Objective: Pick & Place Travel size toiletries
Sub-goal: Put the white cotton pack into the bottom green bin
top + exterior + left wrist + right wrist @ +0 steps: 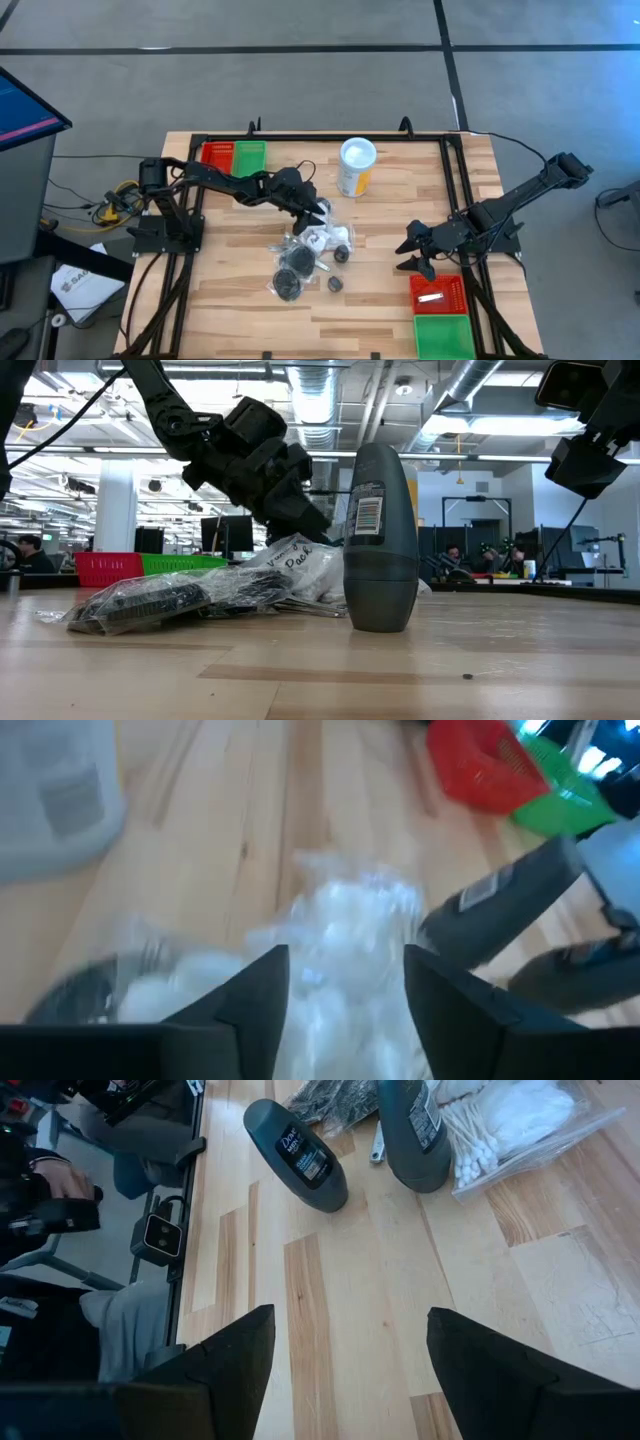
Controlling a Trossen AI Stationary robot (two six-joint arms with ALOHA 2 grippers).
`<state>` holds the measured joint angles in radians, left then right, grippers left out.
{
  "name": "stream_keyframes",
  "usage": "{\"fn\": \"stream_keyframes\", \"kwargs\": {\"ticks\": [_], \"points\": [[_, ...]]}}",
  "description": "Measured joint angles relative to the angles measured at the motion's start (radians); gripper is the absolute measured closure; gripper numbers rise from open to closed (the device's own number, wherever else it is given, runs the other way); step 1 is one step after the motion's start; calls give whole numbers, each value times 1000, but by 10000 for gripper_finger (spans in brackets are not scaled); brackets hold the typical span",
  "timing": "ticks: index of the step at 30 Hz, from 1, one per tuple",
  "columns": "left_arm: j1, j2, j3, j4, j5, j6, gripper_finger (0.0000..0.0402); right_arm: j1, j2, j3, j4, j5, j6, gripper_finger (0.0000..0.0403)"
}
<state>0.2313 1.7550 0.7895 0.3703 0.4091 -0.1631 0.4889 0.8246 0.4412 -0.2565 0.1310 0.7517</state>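
The travel size toiletries lie in a heap mid-table: a clear bag of white cotton swabs (322, 238), dark items in clear wrap (291, 272) and small dark bottles (343, 255). One dark bottle (380, 540) stands upright in the low view. My left gripper (316, 211) hangs open just over the swab bag (345, 935), which shows between its fingers. My right gripper (412, 250) waits open to the right of the heap, above bare wood (350, 1340). My left gripper slants down from the table's left side over the top of the swab bag (340, 960), one finger (262, 995) on each side of it. I cannot tell whether the fingers touch the wrap. The bag rests on the table.
A white canister with a white lid (357, 166) stands behind the heap. Red and green bins sit at the far left (235, 153) and at the near right (440, 310). Two dark bottles (297, 1155) stand between the heap and my right gripper. Bare wood stretches along the near edge.
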Motion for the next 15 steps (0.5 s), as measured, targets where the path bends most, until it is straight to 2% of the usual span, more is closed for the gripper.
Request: {"fn": "stream_keyframes", "kwargs": {"ticks": [8,15], "points": [[-32,0,0,-27,15,-10,189,0,0,0,0,0,-2,154],[-66,0,0,-54,15,-10,217,1,0,0,0,0,-2,154]]}}
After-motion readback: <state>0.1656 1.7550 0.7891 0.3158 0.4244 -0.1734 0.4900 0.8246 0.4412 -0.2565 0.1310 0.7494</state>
